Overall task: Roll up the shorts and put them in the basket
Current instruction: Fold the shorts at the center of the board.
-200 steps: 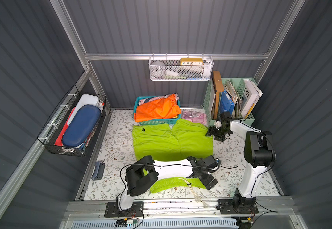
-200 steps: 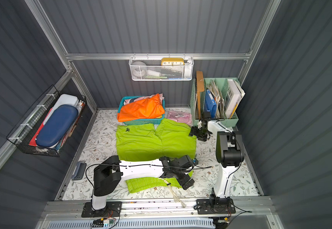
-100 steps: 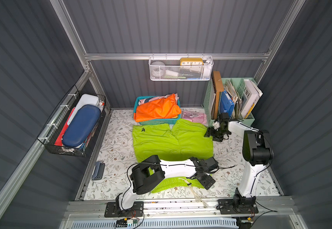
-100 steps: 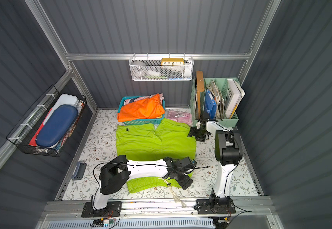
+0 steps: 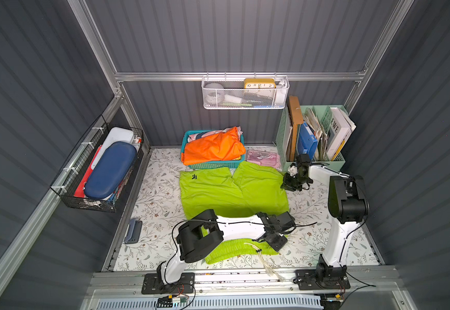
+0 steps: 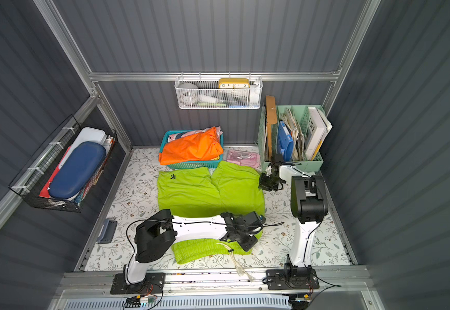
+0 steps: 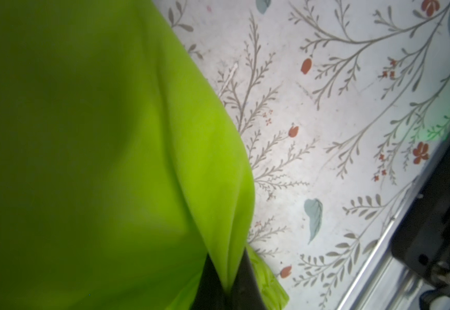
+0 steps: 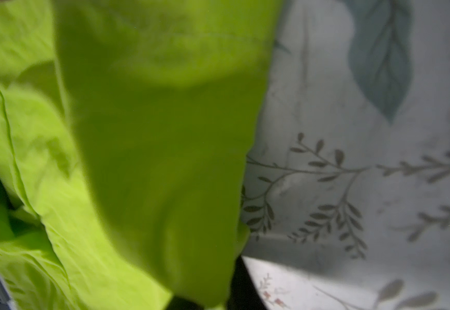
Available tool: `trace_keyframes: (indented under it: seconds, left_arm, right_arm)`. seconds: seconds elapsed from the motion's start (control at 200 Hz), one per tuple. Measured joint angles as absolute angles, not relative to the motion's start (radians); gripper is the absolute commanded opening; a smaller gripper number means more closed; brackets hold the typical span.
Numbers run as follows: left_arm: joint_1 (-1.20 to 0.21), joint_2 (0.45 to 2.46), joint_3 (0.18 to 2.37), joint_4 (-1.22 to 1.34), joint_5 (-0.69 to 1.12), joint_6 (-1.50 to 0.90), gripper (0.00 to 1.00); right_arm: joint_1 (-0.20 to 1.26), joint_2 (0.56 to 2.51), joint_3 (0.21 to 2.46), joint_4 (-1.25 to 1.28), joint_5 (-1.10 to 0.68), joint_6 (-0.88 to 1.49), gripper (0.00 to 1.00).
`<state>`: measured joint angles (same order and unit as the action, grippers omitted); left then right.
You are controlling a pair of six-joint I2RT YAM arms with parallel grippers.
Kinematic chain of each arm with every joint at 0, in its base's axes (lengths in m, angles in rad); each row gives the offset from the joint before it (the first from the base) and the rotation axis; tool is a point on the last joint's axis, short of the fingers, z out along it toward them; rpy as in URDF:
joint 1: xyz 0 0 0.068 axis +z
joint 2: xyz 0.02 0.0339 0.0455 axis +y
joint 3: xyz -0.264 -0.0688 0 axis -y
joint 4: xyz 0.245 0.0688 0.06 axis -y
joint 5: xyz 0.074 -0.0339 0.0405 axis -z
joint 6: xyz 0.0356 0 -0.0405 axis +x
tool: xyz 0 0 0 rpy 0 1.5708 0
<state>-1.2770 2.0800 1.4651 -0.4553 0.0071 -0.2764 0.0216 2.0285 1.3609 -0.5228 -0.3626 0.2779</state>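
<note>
Lime shorts (image 5: 226, 190), left gripper (image 7: 227, 288) pinching side near waistband, right gripper (image 8: 213, 300) pinching leg edge

I see two matching arms. The left arm (image 5: 240, 228) and the right arm (image 5: 336, 239) have glossy white link shells between chunky black joint housings (image 5: 347, 198). Each rises from a flat black base plate (image 5: 185, 283), one at 7 o'clock of the surface and one at 5 o'clock. Thin black cables (image 5: 306, 224) trail off the wrists. The jaws are matte black.

Bright even top views, soft shadows, wrist views dimmer, shorts (image 7: 84, 161) blurred up close
</note>
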Motion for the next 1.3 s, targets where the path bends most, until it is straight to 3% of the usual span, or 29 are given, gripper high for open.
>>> trace_keyframes:
  seconds: [0.425,0.6,0.965,1.301]
  left_arm:
    - [-1.277,2.032,1.499,-0.354,0.045,-0.132,0.00]
    - [-1.276,1.915,1.490,-0.284,0.029,-0.099,0.00]
    - [-1.271,1.459,1.103,-0.133,-0.065,-0.233,0.00]
    - [-1.270,1.290,0.837,-0.199,-0.168,-0.453,0.00]
  right_arm:
    - [-0.058,1.716,1.255,-0.523,-0.332,0.291,0.00]
    - [-0.038,1.608,1.258,-0.552,-0.376,0.267,0.00]
    - [0.288,1.576,1.394,-0.592,-0.503,0.189,0.00]
    - [0.477,1.839,1.558,-0.583,-0.671,0.168,0.00]
